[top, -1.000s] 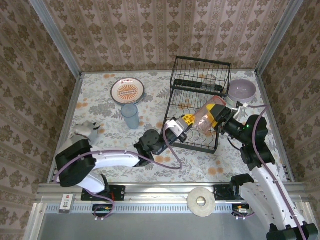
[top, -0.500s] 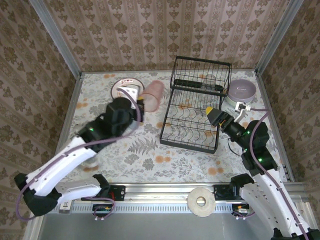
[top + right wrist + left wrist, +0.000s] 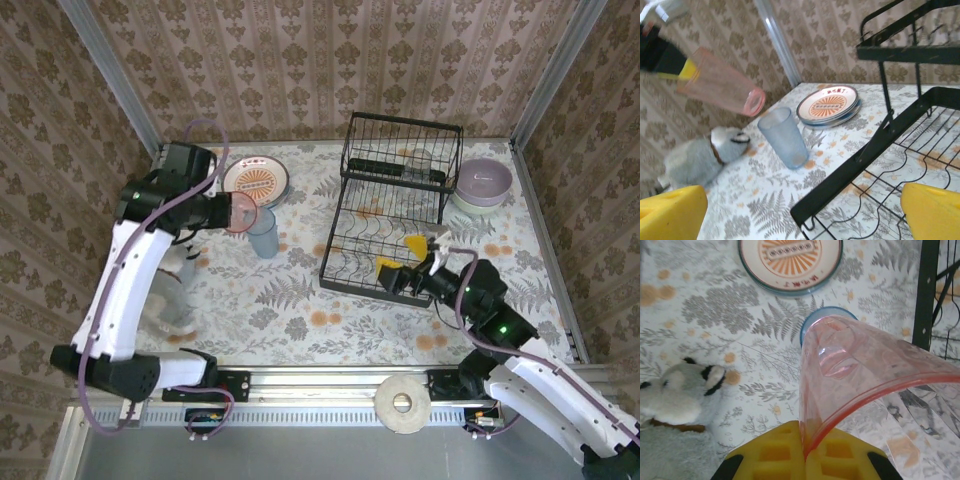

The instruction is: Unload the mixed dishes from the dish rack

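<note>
The big black dish rack (image 3: 392, 215) sits in the middle, and the right gripper (image 3: 402, 256) hangs at its near edge, fingers spread wide. By the orange plate (image 3: 255, 181), the left gripper (image 3: 226, 212) squeezes a pink glass (image 3: 240, 212), tipped sideways close over the blue glass (image 3: 263, 235) (very close!). I think it should turn the pink one upright and lower it slowly beside the blue one.

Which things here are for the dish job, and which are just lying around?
For the job: dish rack, pink tumbler, blue tumbler, orange-patterned plate, lilac bowl.
Just lying about: fluffy toy, white roll.
</note>
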